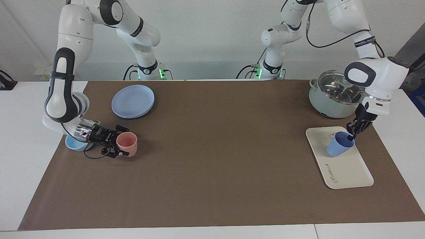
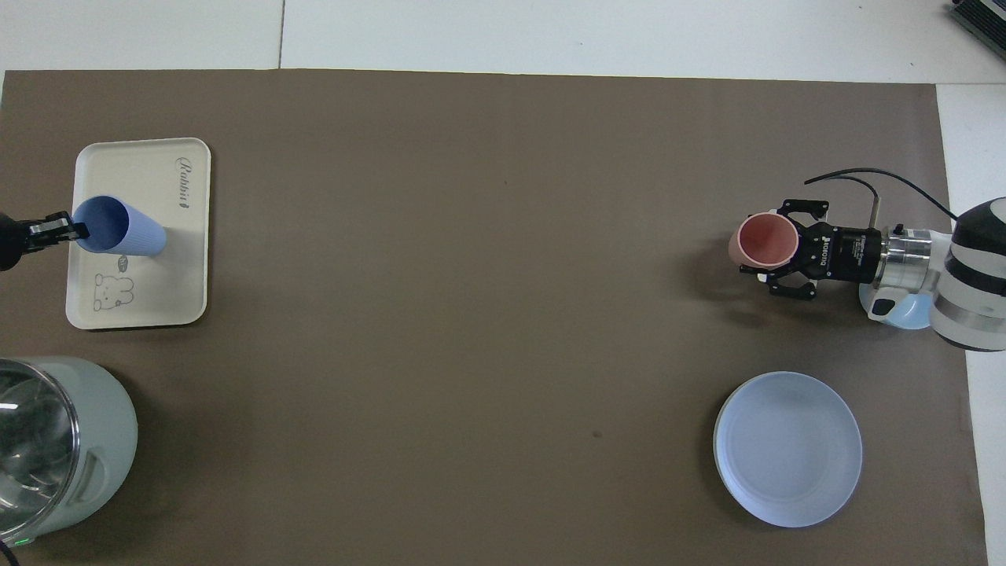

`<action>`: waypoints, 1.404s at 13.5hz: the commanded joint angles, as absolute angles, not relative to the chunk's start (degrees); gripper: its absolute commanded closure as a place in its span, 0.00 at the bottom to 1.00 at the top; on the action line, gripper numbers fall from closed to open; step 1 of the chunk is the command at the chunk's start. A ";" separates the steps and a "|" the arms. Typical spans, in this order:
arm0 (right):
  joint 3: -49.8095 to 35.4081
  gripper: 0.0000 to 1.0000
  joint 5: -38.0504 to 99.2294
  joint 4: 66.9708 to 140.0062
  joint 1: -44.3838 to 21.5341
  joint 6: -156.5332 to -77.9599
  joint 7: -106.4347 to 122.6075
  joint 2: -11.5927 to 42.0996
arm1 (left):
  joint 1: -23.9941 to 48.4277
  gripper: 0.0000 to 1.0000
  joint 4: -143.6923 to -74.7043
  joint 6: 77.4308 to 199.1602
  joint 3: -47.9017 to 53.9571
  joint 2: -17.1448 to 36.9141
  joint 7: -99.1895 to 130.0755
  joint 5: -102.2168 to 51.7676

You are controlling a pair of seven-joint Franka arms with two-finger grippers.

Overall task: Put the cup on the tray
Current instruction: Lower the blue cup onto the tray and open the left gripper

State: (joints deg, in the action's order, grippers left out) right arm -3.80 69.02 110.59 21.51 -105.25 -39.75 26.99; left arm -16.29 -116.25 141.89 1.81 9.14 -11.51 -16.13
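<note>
Facing view first: cup (image 1: 339, 145) sits tilted on the tray (image 1: 348, 169), base on the tray floor, mouth leaning toward 1 o'clock, where the left gripper (image 1: 352, 134) pinches its rim with one finger inside. Nothing else lies in the tray. At 12 o'clock from the tray stands a pot (image 1: 327, 99) under a glass lid; its contents cannot be made out. Toward the right arm's end, the right gripper (image 1: 122, 145) is clamped around the sides of a pink cup (image 1: 127, 142) that looks empty. Beneath the right wrist is a small bowl (image 1: 71, 143), mostly hidden. A plate (image 1: 132, 100), bare, lies at 12 o'clock from the pink cup

Overhead view: cup (image 2: 118, 229) is inside the tray (image 2: 157, 299), between the bear drawing and the lettering, interior empty, left gripper (image 2: 77, 229) on its rim at 9 o'clock. Right gripper (image 2: 774, 253) grips the pink cup (image 2: 766, 240), also empty. The plate (image 2: 787, 448) is at 6 o'clock from it, the pot (image 2: 94, 440) at 6 o'clock from the tray
</note>
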 commanded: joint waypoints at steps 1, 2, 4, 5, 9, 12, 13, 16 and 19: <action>-4.22 0.50 72.16 112.67 22.32 -104.41 -35.52 26.46 | -16.44 1.00 -118.74 143.17 1.93 7.29 -13.18 -17.75; -4.22 0.42 72.25 113.28 22.67 -104.41 -33.25 26.19 | -16.35 1.00 -118.74 143.17 1.93 7.21 -13.18 -17.75; -4.22 0.27 72.51 113.99 23.11 -104.33 -32.61 25.93 | -15.82 0.01 -118.57 143.26 1.93 7.29 -13.18 -17.67; -4.22 0.20 72.60 114.26 23.20 -104.33 -32.09 25.84 | -15.56 0.00 -117.61 142.74 1.93 7.47 -13.18 -17.67; -4.22 0.03 72.86 114.26 23.20 -104.33 -31.11 25.49 | -13.54 0.00 -109.63 131.71 2.02 6.68 -12.48 -16.62; -4.04 0.01 72.43 114.17 23.20 -104.68 -31.11 24.35 | -12.14 0.00 -102.85 118.52 2.90 4.41 -12.48 -6.28; -3.96 0.01 71.90 113.82 23.20 -104.85 -31.20 24.17 | -9.87 0.00 -102.31 115.26 3.07 2.83 -12.48 -3.80; -3.69 0.01 68.57 113.73 23.12 -108.09 -30.50 23.56 | -4.94 0.00 -102.48 106.11 3.25 -2.18 -12.57 0.08; -3.69 0.01 64.70 113.82 23.12 -111.52 -30.23 22.15 | 0.95 0.00 -104.23 99.51 3.43 -4.83 -8.99 0.17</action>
State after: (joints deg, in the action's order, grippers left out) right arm -3.18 67.22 112.70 22.32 -109.54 -31.80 24.17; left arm -2.55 -102.01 102.23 4.03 -2.95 -11.40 -1.64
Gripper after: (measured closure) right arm 0.004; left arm 0.000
